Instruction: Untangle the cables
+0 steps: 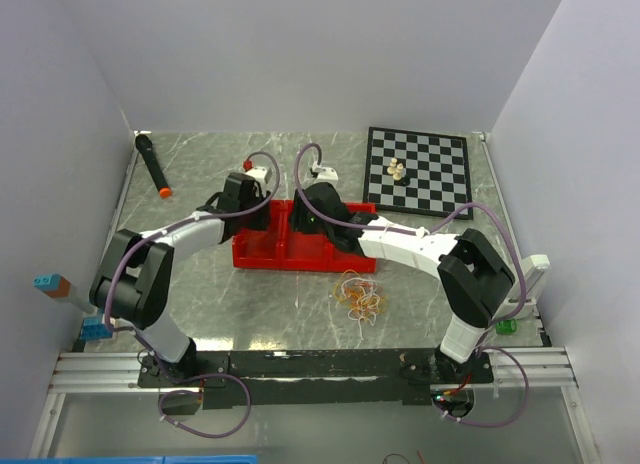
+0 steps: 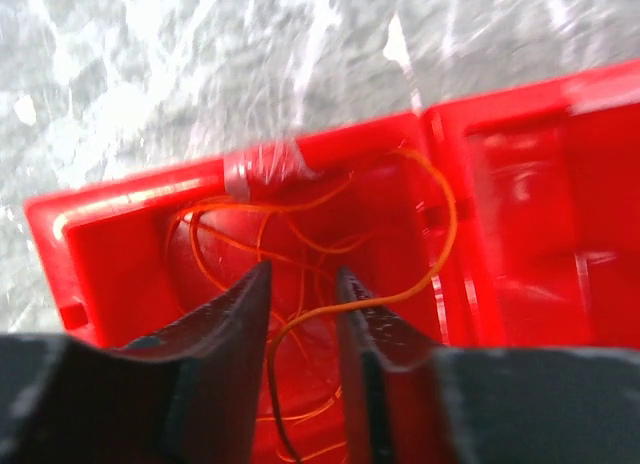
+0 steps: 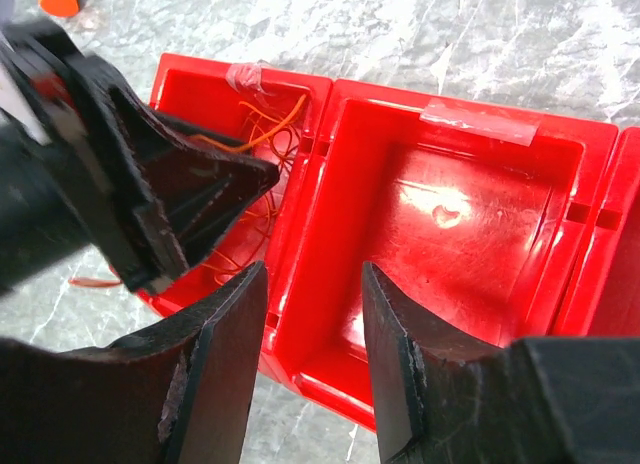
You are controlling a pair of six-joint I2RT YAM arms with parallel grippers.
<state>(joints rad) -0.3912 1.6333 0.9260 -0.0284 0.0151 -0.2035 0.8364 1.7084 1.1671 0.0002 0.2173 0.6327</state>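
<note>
Cables (image 1: 360, 296) in orange, yellow and white lie in a loopy clump on the table (image 1: 200, 284), at about 5 o'clock from the red bin (image 1: 262, 254) and apart from it. The overhead camera shows this clump, but neither wrist camera does.

The wrist cameras show what the arms hide from above: an orange cable (image 2: 440, 234) coiled inside the bin's leftmost compartment. The left gripper (image 2: 303, 274) is lowered into that compartment with its fingers a little apart, and one orange strand runs through the gap; whether the fingers touch it is unclear. The right wrist view shows the same coil at 10 o'clock, beside the left gripper's dark tip. The right gripper (image 3: 313, 269) hangs spread and empty-handed over the wall between that compartment and the next.

The tabletop is grey and marbled, enclosed by plain white walls. A chessboard (image 1: 440, 174) sits at 1 o'clock, and a black marker (image 1: 152, 164) at 10 o'clock.
</note>
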